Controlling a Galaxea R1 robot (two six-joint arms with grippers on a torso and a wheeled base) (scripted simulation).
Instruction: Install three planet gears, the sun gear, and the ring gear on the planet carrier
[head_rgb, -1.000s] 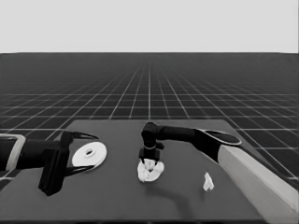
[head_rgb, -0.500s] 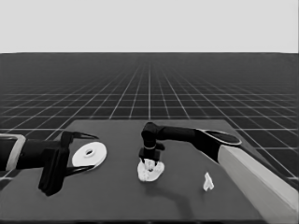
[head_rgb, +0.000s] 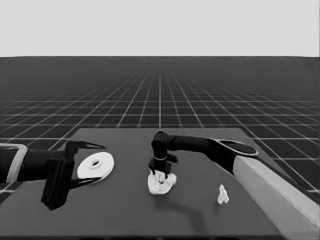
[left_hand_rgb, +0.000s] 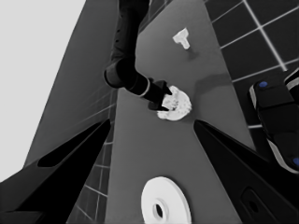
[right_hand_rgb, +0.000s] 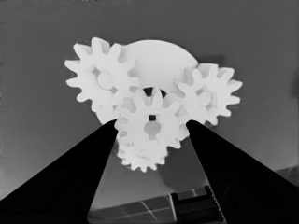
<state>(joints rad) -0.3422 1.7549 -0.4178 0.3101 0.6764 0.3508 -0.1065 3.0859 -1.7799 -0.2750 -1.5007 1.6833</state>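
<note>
Mid-table lies the smaller round part, the planet carrier (head_rgb: 161, 187) (right_hand_rgb: 159, 58), with planet gears on it. In the right wrist view one planet gear (right_hand_rgb: 102, 78) sits on one side, a second (right_hand_rgb: 206, 95) on the other, and a third (right_hand_rgb: 139, 161) shows partly behind the centre gear. My right gripper (head_rgb: 160, 172) (right_hand_rgb: 152, 122) stands straight over the carrier, shut on the sun gear (right_hand_rgb: 150, 125) among the three planets. The larger round part, the ring gear (head_rgb: 95, 166) (left_hand_rgb: 166, 205), lies flat at the left. My parked left gripper (head_rgb: 98, 164) (left_hand_rgb: 153, 121) is open around it, not gripping.
A thin white piece (head_rgb: 222, 194) (left_hand_rgb: 182, 38) stands on the table's right part. The right arm's pale grey forearm (head_rgb: 280, 195) fills the lower right corner. Dark machinery with blue lights (left_hand_rgb: 275, 121) shows past the table's edge.
</note>
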